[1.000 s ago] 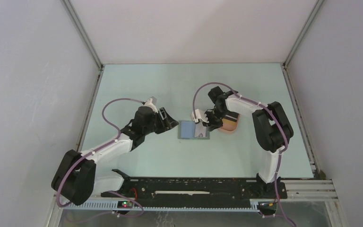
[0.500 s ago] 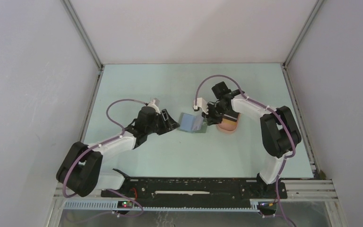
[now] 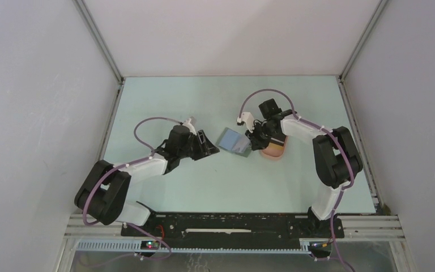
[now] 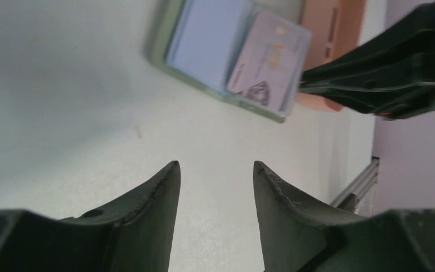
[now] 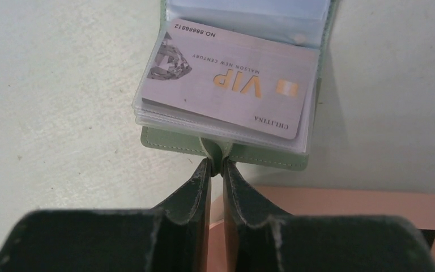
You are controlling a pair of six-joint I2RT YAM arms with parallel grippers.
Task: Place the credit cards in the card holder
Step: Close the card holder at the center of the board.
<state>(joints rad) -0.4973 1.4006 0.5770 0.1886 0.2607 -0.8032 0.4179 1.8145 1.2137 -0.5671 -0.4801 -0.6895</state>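
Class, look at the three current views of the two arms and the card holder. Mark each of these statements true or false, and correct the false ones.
1. The right gripper is shut on an edge of the card holder. True.
2. The left gripper is gripping a card. False: its fingers are open with nothing between them, short of the holder.
3. A VIP card sits in a clear sleeve of the open holder. True.
4. The card holder lies inside the pink tray. False: it is beside the tray, not in it.
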